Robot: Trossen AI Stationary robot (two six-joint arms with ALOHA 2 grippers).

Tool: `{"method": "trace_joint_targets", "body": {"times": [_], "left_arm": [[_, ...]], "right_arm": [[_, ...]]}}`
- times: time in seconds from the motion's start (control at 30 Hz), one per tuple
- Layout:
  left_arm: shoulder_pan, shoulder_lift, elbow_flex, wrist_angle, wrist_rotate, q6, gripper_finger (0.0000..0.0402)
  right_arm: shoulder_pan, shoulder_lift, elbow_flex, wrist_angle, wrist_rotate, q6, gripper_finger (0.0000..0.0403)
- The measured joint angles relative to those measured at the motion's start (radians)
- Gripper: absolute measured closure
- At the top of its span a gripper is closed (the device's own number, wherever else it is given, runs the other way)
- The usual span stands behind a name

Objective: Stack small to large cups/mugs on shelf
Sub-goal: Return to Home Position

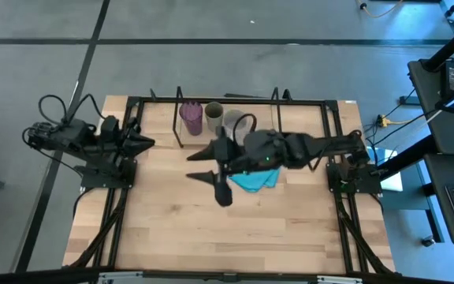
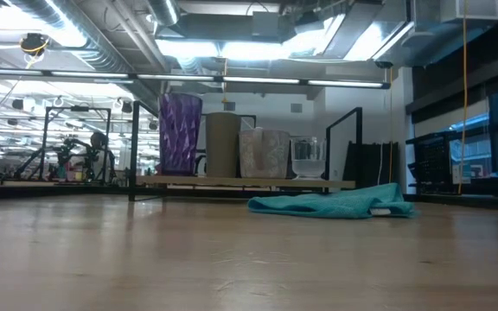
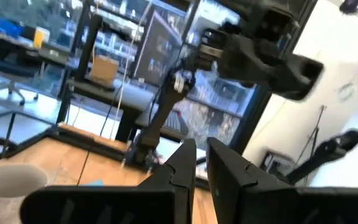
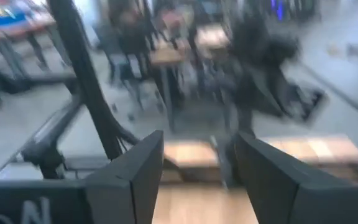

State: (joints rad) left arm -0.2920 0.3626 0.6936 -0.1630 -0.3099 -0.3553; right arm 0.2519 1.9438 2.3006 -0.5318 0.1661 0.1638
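Four vessels are lined up on the shelf [image 2: 232,182] at the bench's [image 1: 211,229] far edge: tumbler [image 2: 181,134], olive cup [image 2: 222,144], mug [image 2: 264,153], glass [image 2: 308,158]. A cloth [image 2: 331,204] is spread in front. The right hand [image 1: 198,166] is raised mid-bench, released; the left hand [image 1: 144,143] is clenched at the left edge.

Bright ceiling strip lights [image 2: 223,45], even soft light across the table [image 1: 211,229].
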Motion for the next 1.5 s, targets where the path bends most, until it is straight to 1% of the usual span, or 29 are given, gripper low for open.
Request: {"method": "trace_joint_targets", "body": {"times": [0.07,0.13,0.2,0.3,0.43,0.5,0.6,0.67,0.77,0.87,1.0,1.1,1.17,1.27,1.37,1.43,1.5], "left_arm": [[0.0,-0.032,-0.052,0.058,-0.016,0.015,0.0369],[0.0,-0.065,-0.099,0.084,-0.022,0.031,0.0369],[0.0,-0.094,-0.136,0.089,-0.021,0.047,0.0369],[0.0,-0.139,-0.175,0.09,-0.022,0.053,0.037],[0.0,-0.192,-0.198,0.083,-0.012,0.078,0.0369],[0.0,-0.211,-0.199,0.088,-0.011,0.09,0.037],[0.0,-0.233,-0.2,0.077,-0.007,0.113,0.037],[0.0,-0.24,-0.2,0.072,-0.012,0.122,0.0369],[0.001,-0.244,-0.2,0.04,-0.029,0.122,0.0369],[0.001,-0.245,-0.2,0.033,-0.049,0.125,0.0369],[0.001,-0.247,-0.2,0.043,-0.077,0.153,0.0369],[0.001,-0.247,-0.2,0.039,-0.105,0.154,0.0369],[0.001,-0.247,-0.2,0.039,-0.125,0.154,0.0369],[0.002,-0.247,-0.2,0.037,-0.161,0.153,0.037],[0.001,-0.247,-0.2,0.032,-0.178,0.149,0.0369],[0.001,-0.248,-0.2,0.022,-0.188,0.148,0.0369],[0.001,-0.248,-0.2,0.011,-0.211,0.13,0.0369]], "right_arm": [[0.017,0.001,-0.047,0.138,-0.002,-0.037,0.0202],[0.026,-0.002,-0.111,0.246,-0.005,-0.041,0.0202],[0.029,-0.004,-0.177,0.292,-0.012,-0.021,0.0202],[0.014,-0.027,-0.295,0.376,-0.051,-0.002,0.0202],[-0.026,-0.142,-0.486,0.509,-0.114,0.015,0.0202],[-0.049,-0.199,-0.605,0.607,-0.178,0.018,0.0202],[-0.092,-0.281,-0.785,0.708,-0.287,0.018,0.0202],[-0.118,-0.356,-0.886,0.763,-0.324,0.045,0.0202],[-0.144,-0.454,-1.02,0.807,-0.325,0.071,0.0202],[-0.167,-0.536,-1.142,0.828,-0.324,0.055,0.0202],[-0.204,-0.7,-1.293,0.883,-0.292,0.056,0.0202],[-0.228,-0.8,-1.418,0.88,-0.283,0.07,0.0202],[-0.236,-0.882,-1.486,0.887,-0.261,0.072,0.0202],[-0.248,-1.007,-1.606,0.901,-0.197,0.101,0.0202],[-0.251,-1.109,-1.72,0.926,-0.176,0.12,0.0202],[-0.247,-1.175,-1.768,0.971,-0.162,0.124,0.0202],[-0.241,-1.23,-1.822,0.967,-0.13,0.131,0.0202]]}}
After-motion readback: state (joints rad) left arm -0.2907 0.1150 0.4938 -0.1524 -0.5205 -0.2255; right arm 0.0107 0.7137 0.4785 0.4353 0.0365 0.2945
